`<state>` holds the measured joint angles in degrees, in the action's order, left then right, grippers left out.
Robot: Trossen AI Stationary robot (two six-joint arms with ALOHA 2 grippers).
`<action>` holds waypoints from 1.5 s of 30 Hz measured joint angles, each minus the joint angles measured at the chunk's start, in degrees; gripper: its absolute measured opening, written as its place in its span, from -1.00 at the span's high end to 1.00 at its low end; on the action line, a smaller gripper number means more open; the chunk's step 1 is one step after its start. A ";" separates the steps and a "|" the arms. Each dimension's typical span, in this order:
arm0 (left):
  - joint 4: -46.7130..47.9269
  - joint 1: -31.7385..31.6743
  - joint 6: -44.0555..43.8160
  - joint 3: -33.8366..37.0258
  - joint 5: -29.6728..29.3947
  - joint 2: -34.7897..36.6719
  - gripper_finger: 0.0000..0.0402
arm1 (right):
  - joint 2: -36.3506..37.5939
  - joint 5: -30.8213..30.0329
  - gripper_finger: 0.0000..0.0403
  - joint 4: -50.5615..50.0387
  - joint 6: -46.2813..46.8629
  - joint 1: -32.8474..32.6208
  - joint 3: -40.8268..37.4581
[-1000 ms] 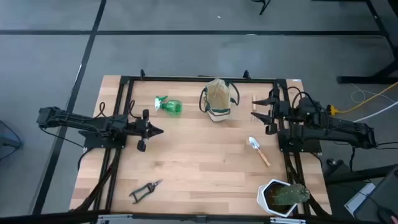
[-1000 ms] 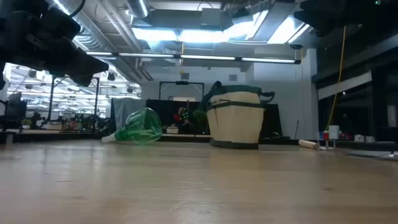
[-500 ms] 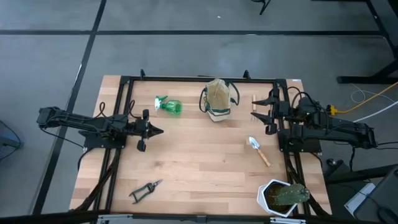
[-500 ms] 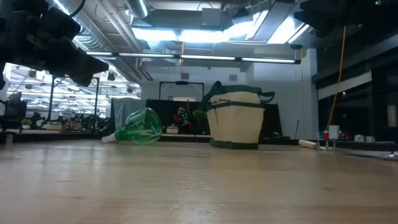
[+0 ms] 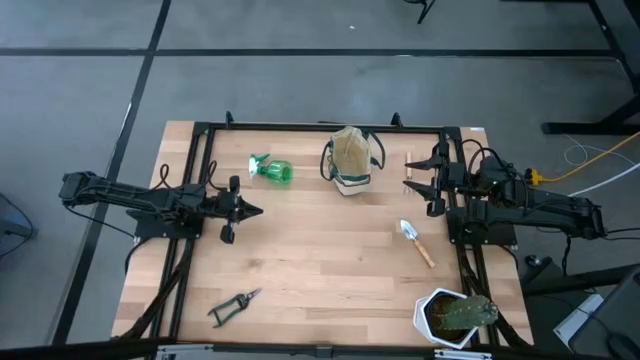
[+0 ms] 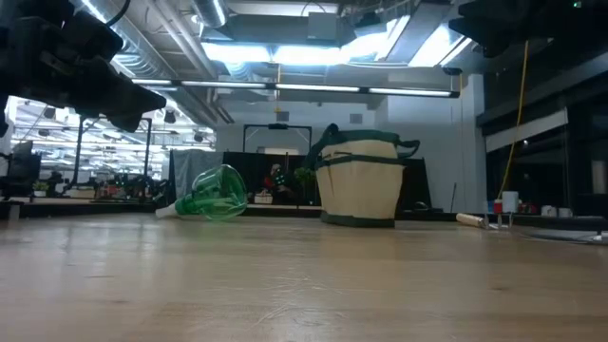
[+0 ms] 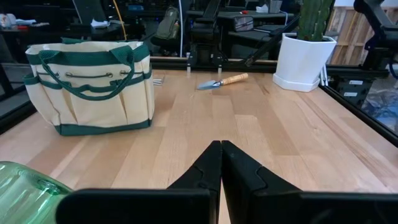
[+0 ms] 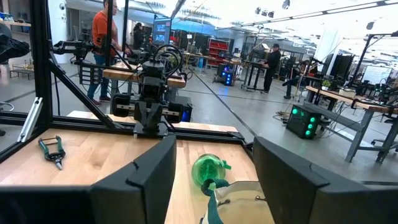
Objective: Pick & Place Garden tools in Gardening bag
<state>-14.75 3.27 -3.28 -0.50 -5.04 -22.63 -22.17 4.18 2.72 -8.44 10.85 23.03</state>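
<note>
The green spray bottle [image 5: 273, 171] lies on its side at the table's far left, also in the low view [image 6: 214, 194]. The tan-and-cream bag [image 5: 350, 160] stands upright at the far middle. The trowel [image 5: 416, 242] lies flat at the right. The black-handled shears [image 5: 233, 304] lie near the front left. My left gripper [image 5: 256, 210] is shut and empty at the left, its fingertips [image 7: 220, 149] together above bare wood. My right gripper [image 5: 408, 178] is open and empty at the far right, right of the bag.
A white pot with a green plant [image 5: 453, 316] stands at the near right corner. A black frame [image 5: 320, 127] runs round the table. Bare wood lies in the middle between the arms. People stand in the room beyond the table.
</note>
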 joint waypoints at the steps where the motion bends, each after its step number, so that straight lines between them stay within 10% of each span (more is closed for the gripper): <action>1: 0.00 0.00 -0.01 0.00 0.00 0.00 0.98 | 0.02 0.01 -0.07 0.00 0.02 0.00 0.00; 17: 0.01 -0.02 -0.01 0.01 0.00 -0.02 0.98 | 0.00 0.01 -0.07 0.02 0.16 0.01 0.00; 45: 0.00 0.00 0.01 0.00 0.00 -0.01 0.98 | -7.38 2.53 -0.07 -4.93 26.09 -0.07 -0.02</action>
<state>-14.75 3.27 -3.27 -0.51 -5.04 -22.65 -29.55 6.71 -2.21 17.64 10.79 23.00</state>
